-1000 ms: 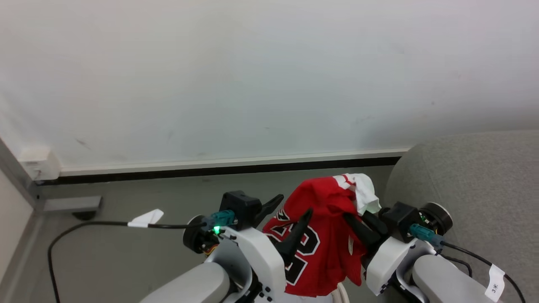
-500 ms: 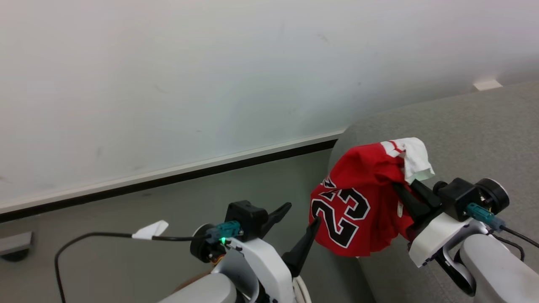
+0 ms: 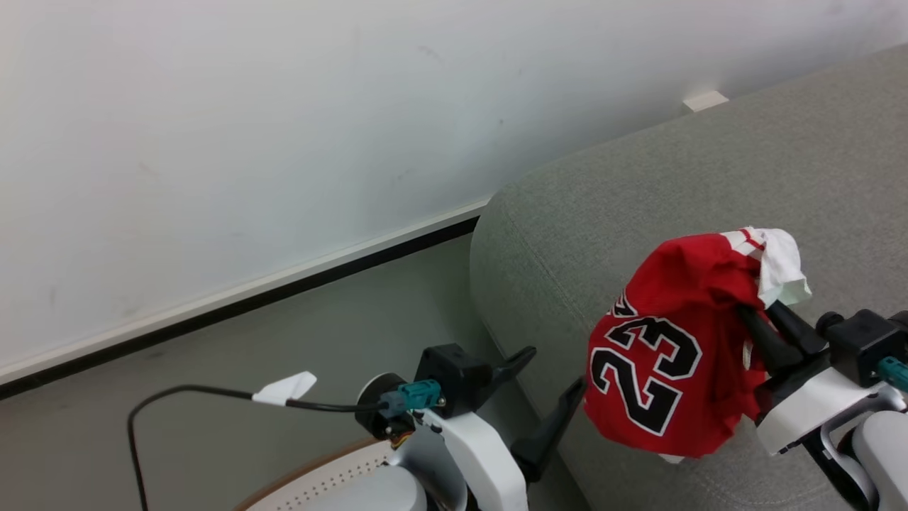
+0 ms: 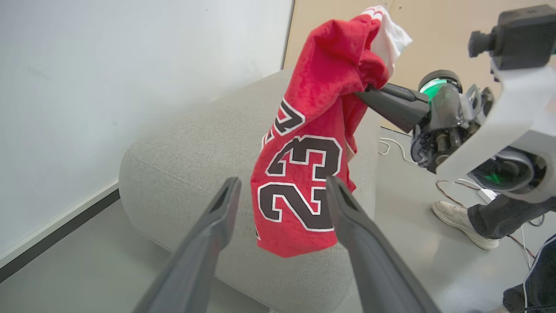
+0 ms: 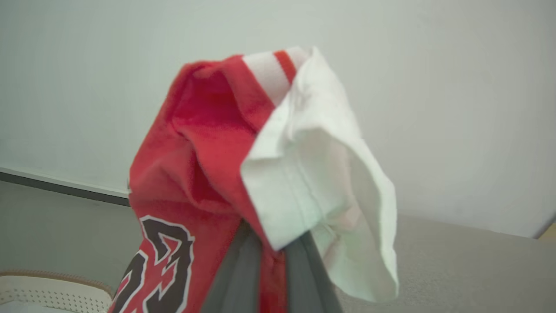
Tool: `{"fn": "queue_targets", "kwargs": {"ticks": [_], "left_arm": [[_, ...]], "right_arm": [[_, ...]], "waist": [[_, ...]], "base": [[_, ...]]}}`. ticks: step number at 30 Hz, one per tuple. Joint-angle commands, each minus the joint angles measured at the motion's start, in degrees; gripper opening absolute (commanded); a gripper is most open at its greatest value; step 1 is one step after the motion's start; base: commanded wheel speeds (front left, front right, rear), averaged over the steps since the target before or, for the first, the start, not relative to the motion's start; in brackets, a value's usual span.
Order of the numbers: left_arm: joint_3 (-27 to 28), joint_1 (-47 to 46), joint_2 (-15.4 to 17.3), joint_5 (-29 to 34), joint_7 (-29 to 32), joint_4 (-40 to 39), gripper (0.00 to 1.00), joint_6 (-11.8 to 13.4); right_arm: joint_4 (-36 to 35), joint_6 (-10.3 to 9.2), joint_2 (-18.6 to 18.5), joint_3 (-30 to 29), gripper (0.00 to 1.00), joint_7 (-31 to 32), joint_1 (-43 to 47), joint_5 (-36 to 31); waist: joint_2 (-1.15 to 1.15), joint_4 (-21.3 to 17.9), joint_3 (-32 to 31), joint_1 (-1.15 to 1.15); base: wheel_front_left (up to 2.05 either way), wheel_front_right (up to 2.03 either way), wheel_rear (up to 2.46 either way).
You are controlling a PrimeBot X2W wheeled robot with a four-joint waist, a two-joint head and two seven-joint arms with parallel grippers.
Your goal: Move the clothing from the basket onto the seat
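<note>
A red jersey with a black 23 hangs from my right gripper, which is shut on its bunched top beside a white trim fold. It dangles over the rounded edge of the grey seat. In the right wrist view the jersey drapes over my right gripper. My left gripper stands open and empty just left of the seat's edge. The left wrist view shows the left gripper open, the jersey beyond it and the seat behind. The basket's brown rim peeks in at the bottom.
A white wall with a dark baseboard runs behind the grey floor. A black cable with a white tag trails from my left wrist. A person's shoe and loose cables lie on the floor past the seat.
The head camera has swung right, so the seat takes up much more of the view. My right gripper has carried the jersey from beside the seat to over its edge. The left gripper stays open.
</note>
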Motion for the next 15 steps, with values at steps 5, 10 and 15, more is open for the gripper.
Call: {"fn": "queue_targets", "kwargs": {"ticks": [5,10,15], "left_arm": [[-0.44,-2.99,0.50,1.52,1.36,-2.10,1.00,-0.53],[0.33,-6.97,1.87,3.07,2.49,-5.19,1.00,-1.22],[0.78,-11.75,4.58,5.49,3.88,-8.83,1.00,-2.51]], "right_arm": [[-3.63,-0.01,0.81,-8.33,0.00,1.25,2.03,-3.50],[-6.55,-0.02,3.65,-19.11,0.00,3.38,-0.58,-7.83],[-8.55,-0.05,6.68,-30.01,0.00,7.10,-6.82,-11.79]], "waist": [[0.00,2.34,5.98,0.00],[0.00,6.26,14.52,0.00],[0.00,10.39,24.01,0.00]], "base": [[0.00,0.00,0.00],[0.00,0.00,0.00],[0.00,0.00,0.00]]}}
